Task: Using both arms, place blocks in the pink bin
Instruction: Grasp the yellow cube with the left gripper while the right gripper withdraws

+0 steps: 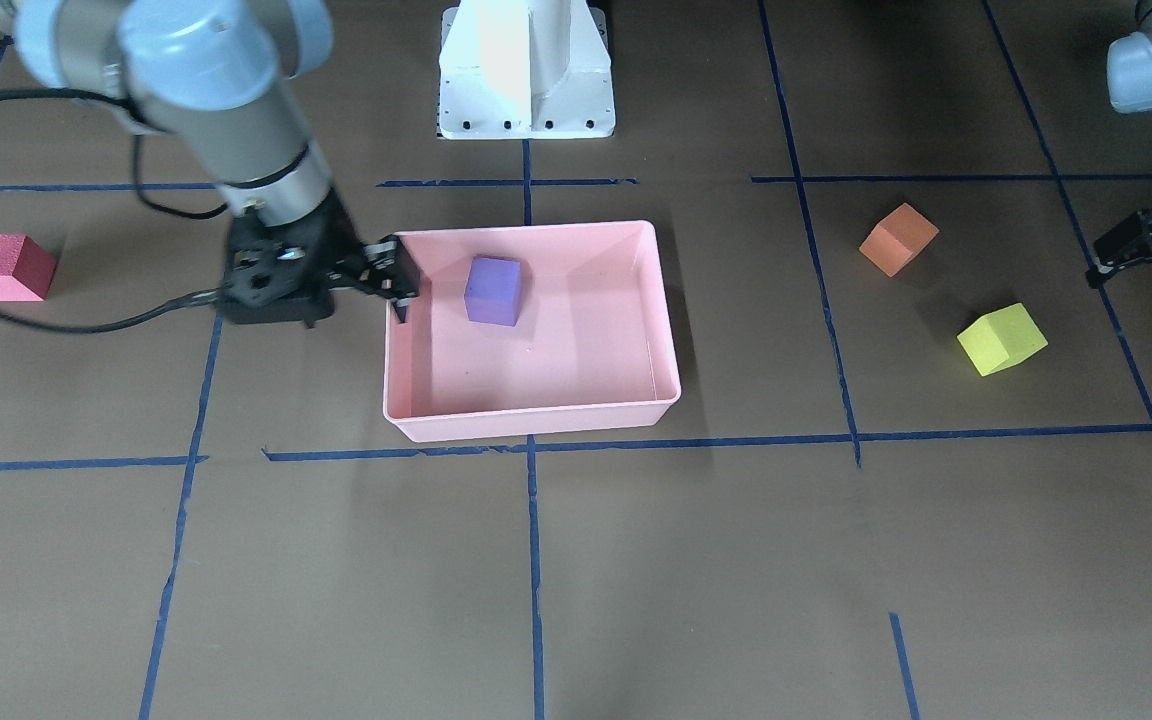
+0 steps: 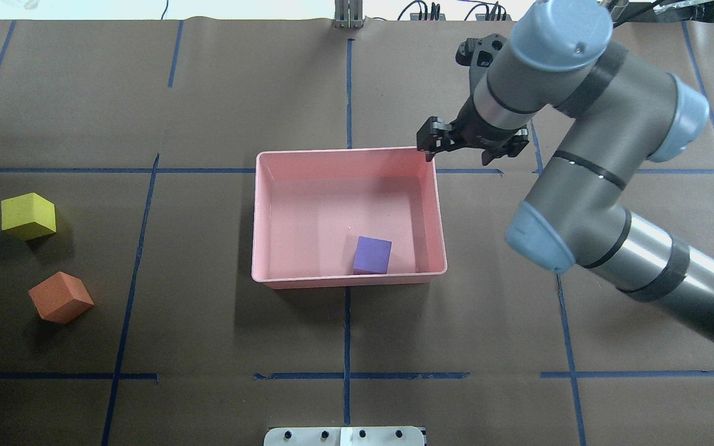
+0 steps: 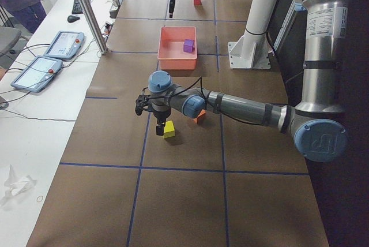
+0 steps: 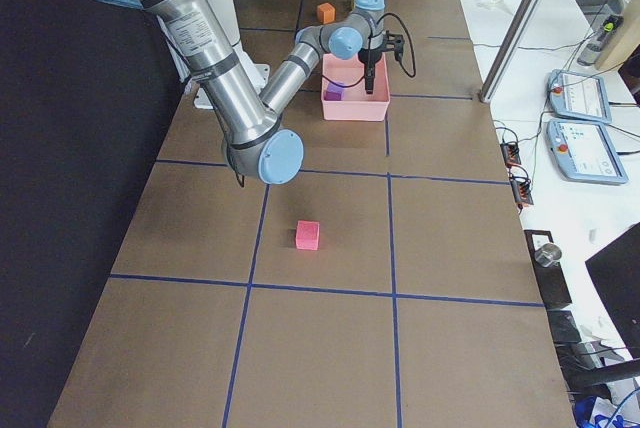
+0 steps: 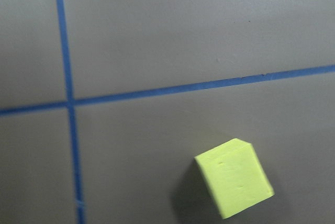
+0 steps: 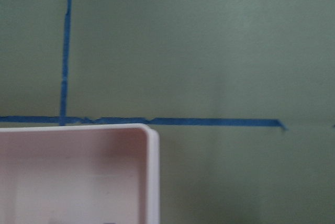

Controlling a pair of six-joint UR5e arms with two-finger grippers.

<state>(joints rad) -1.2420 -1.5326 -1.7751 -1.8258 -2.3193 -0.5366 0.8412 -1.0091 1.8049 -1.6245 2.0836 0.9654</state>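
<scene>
The pink bin (image 1: 536, 415) (image 2: 348, 280) stands mid-table with the purple block (image 1: 493, 290) (image 2: 372, 255) inside it. My right gripper (image 1: 399, 288) (image 2: 429, 141) is open and empty, hovering over the bin's corner (image 6: 149, 137). The red block (image 1: 8, 268) (image 4: 308, 235) lies alone on the right arm's side. The orange block (image 1: 898, 238) (image 2: 61, 297) and the yellow-green block (image 1: 1002, 339) (image 2: 28, 215) (image 5: 235, 185) lie on the left arm's side. My left gripper (image 1: 1136, 272) is open and empty, above the table just outward of the yellow-green block.
The white pedestal base (image 1: 526, 70) (image 2: 344, 435) stands behind the bin on the robot's side. Blue tape lines (image 1: 533, 560) grid the brown table. A side bench with tablets (image 3: 60, 45) and a metal post (image 3: 86, 10) lies beyond the table's far edge.
</scene>
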